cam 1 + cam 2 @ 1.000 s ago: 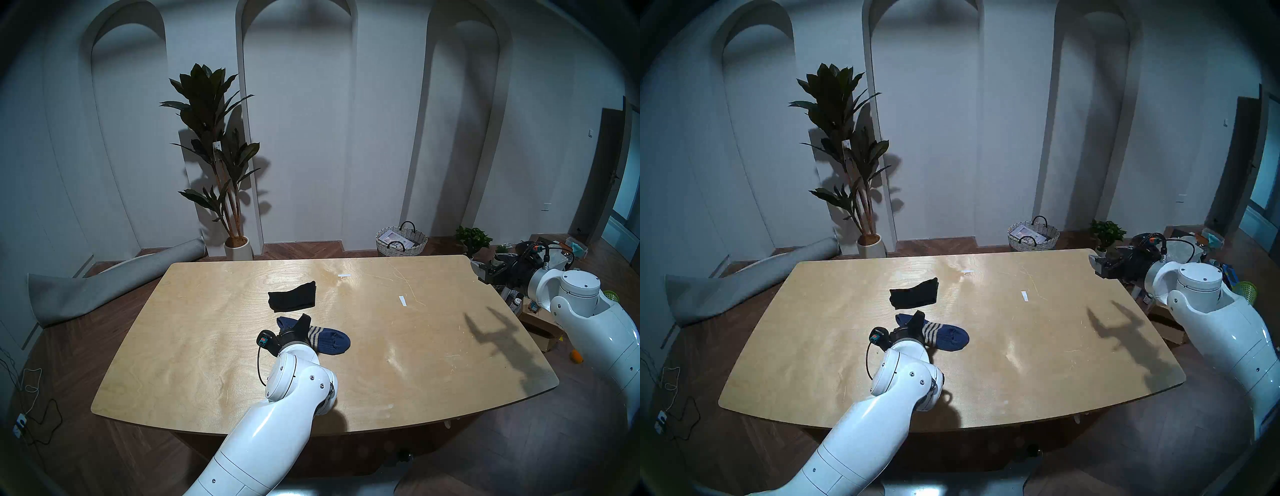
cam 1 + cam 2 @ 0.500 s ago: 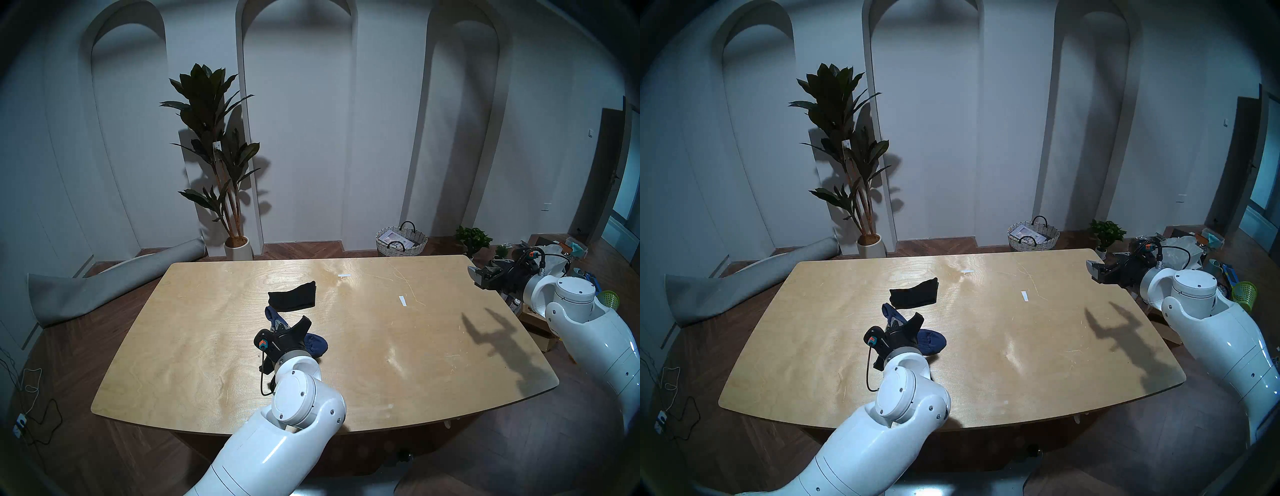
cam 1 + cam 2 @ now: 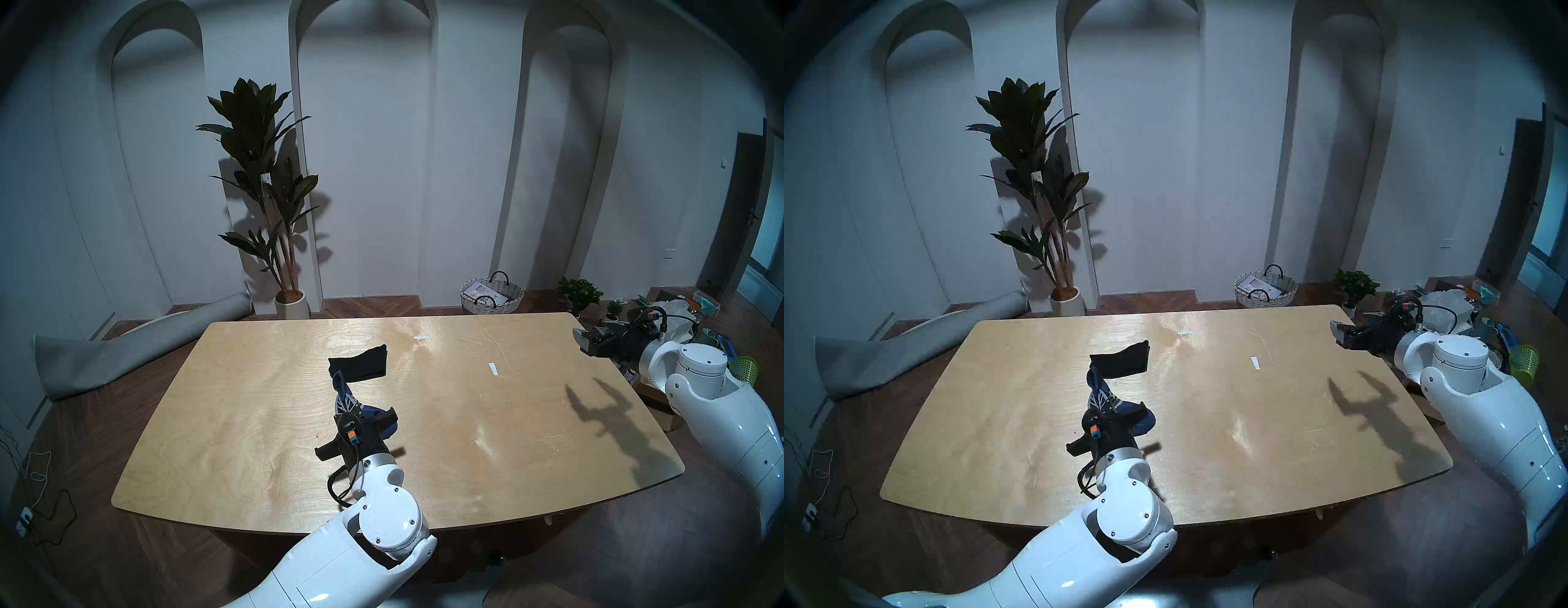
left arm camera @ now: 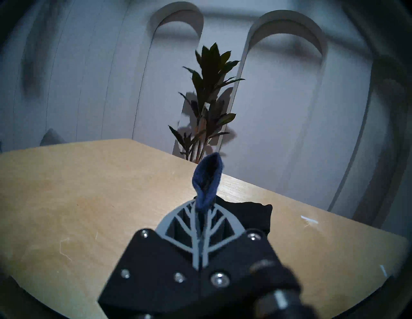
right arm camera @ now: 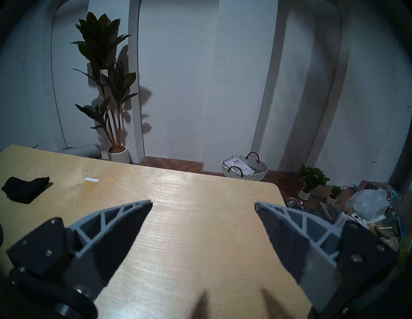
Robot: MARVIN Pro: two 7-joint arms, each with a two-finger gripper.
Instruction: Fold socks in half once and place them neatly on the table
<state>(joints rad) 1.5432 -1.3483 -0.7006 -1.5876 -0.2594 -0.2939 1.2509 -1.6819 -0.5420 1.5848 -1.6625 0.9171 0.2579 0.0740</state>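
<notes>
The plain black sock [image 3: 360, 363] lies folded on the table [image 3: 254, 424] past the middle; it also shows in the right wrist view [image 5: 24, 189]. My left gripper [image 3: 343, 392] is shut on the navy sock [image 3: 338, 380] and holds one end up off the wood. The sock's end sticks out past the fingertips [image 4: 208, 178]. The rest of it lies bunched under the wrist [image 3: 1144, 420]; its tan stripes are hidden. My right gripper [image 3: 583, 339] is open and empty above the table's far right corner, fingers wide apart [image 5: 202, 205].
Two white tape strips [image 3: 422, 338] [image 3: 492, 368] lie on the table's far right half. On the floor are a woven basket [image 3: 491, 295], a tall potted plant [image 3: 263, 170], a rolled grey rug [image 3: 127, 348] and clutter [image 5: 367, 207] at the right.
My left gripper closed on one end of the flat navy sock, lifted it, and carried it slightly left while the wrist turned; the sock is bunched now. The right arm hardly moved.
</notes>
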